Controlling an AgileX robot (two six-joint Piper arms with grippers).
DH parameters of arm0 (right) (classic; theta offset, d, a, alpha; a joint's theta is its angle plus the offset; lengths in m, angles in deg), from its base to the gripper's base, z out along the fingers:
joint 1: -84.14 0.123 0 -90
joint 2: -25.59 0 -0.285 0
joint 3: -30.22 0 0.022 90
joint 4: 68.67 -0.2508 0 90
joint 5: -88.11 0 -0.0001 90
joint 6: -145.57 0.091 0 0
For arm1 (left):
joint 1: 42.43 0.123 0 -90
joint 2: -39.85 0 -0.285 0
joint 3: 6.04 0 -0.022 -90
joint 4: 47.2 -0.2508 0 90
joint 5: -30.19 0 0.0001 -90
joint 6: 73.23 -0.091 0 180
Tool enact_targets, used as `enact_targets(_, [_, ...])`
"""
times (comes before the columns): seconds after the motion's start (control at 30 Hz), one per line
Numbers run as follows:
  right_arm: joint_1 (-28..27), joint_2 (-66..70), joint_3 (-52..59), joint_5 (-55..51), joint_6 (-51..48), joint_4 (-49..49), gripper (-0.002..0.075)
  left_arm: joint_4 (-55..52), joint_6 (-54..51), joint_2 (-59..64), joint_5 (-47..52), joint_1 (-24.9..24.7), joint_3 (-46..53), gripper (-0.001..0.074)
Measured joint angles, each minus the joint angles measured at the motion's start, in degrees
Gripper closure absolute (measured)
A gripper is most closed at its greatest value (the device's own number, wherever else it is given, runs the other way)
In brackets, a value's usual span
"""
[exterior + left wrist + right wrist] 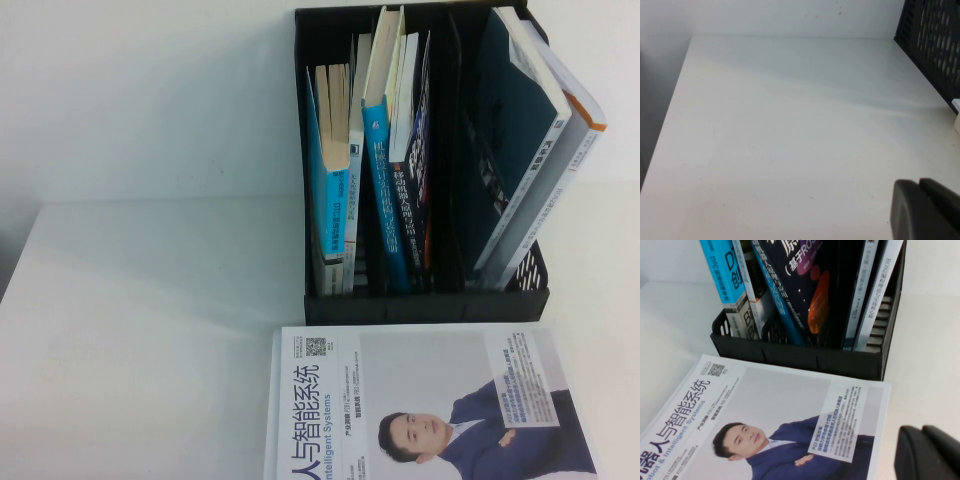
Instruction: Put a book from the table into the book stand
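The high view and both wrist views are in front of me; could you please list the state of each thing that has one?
book stand: upright on the table, slots filled.
book: in the right slot, leaning, dark teal back showing.
grey-backed book: leaning beside it.
blue books: standing, tilted.
white book picturing a man: flat, face up, before the stand.
left gripper: above bare table, holding nothing.
right gripper: over the white book's corner, holding nothing.

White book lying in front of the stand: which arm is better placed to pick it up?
Probably right: the right gripper hangs beside a corner of the white book. The left gripper is over the table, off beside the book stand.
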Motion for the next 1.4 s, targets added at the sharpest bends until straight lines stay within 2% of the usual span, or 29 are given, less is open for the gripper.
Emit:
enact_targets(0.3, [0.0,-1.31,0.0,-0.1,0.0,0.0,0.0731,0.0,0.0,0.0,0.1,0.0,0.0,0.0737])
enact_targets(0.47, [0.0,-10.3,0.83,2.56,-3.55,3.0,0.0731,0.0,0.0,0.0,0.1,0.09,0.0,0.0737])
enact_targets(0.63, [0.0,-20.52,8.38,9.25,-4.69,8.34,0.0731,0.0,0.0,0.0,0.1,0.09,0.0,0.0737])
enact_targets(0.93, [0.0,-23.93,26.58,17.73,7.13,5.76,0.0731,0.0,0.0,0.0,0.1,0.09,0.0,0.0737])
enact_targets(1.3, [0.0,-23.93,27.38,15.08,5.66,7.4,0.0731,0.0,0.0,0.0,0.1,0.09,0.0,0.0737])
enact_targets(1.4, [0.0,-23.93,27.19,14.66,12.3,14.16,0.0731,0.0,0.0,0.0,0.1,0.09,0.0,0.0737])
